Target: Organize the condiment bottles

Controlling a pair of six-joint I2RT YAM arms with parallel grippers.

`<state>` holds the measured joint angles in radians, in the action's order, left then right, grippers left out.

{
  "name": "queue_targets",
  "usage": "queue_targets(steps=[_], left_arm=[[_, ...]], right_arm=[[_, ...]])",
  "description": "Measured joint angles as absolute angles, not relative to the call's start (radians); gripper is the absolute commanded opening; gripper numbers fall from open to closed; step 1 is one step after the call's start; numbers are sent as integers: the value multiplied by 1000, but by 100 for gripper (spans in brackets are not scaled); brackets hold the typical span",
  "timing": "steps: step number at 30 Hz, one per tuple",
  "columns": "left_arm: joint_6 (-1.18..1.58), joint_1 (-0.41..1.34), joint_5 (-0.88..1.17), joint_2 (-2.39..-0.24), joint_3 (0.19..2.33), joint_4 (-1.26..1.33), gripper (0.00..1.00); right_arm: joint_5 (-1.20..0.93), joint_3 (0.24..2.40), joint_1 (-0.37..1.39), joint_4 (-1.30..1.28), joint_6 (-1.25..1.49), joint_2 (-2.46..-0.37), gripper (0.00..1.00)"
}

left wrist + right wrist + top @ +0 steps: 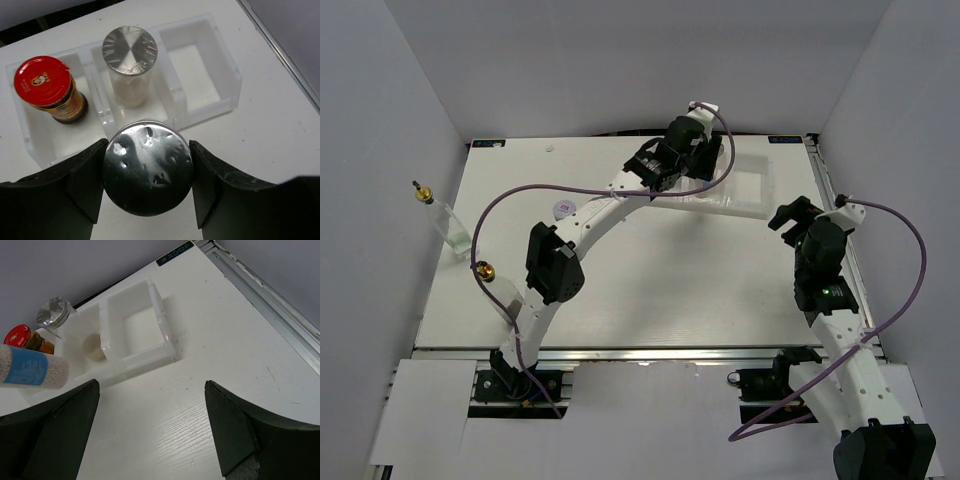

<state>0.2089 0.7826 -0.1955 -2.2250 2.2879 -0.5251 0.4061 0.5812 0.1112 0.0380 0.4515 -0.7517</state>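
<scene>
My left gripper (147,170) is shut on the silver cap of a white bottle (147,150) and holds it at the front wall of the white tray (235,82). Its blue-labelled body (30,371) shows in the right wrist view. In the tray, a red-capped jar (42,80) stands in the left compartment and a silver-capped bottle (130,50) in the middle one. The right compartment holds nothing. Two slim gold-capped bottles (432,210) (492,282) stand at the table's left. A short pale-lidded jar (563,209) sits mid-table. My right gripper (151,385) is open over bare table.
The tray (750,190) lies at the back right of the table, partly under my left arm (555,262), which stretches diagonally across the middle. The table's right edge rail (270,300) runs close to my right gripper (798,215). Grey walls enclose the table.
</scene>
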Motion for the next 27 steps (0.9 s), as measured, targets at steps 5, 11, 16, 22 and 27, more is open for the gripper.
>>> queue_targets(steps=[5,11,16,22,27], left_arm=[[195,781,-159,-2254,2275,-451,0],[182,779,-173,-2306,2307,-339,0],[176,779,-199,-2367,2326,-300,0],[173,779,-205,-2437,2327,-259,0],[173,780,-239,-2473,2327,-232,0]], right_arm=[[410,578,110,28,439,-746,89],[413,556,110,24,429,-721,89],[418,551,110,24,416,-712,90],[416,540,110,25,403,-706,90],[402,540,107,25,383,-714,89]])
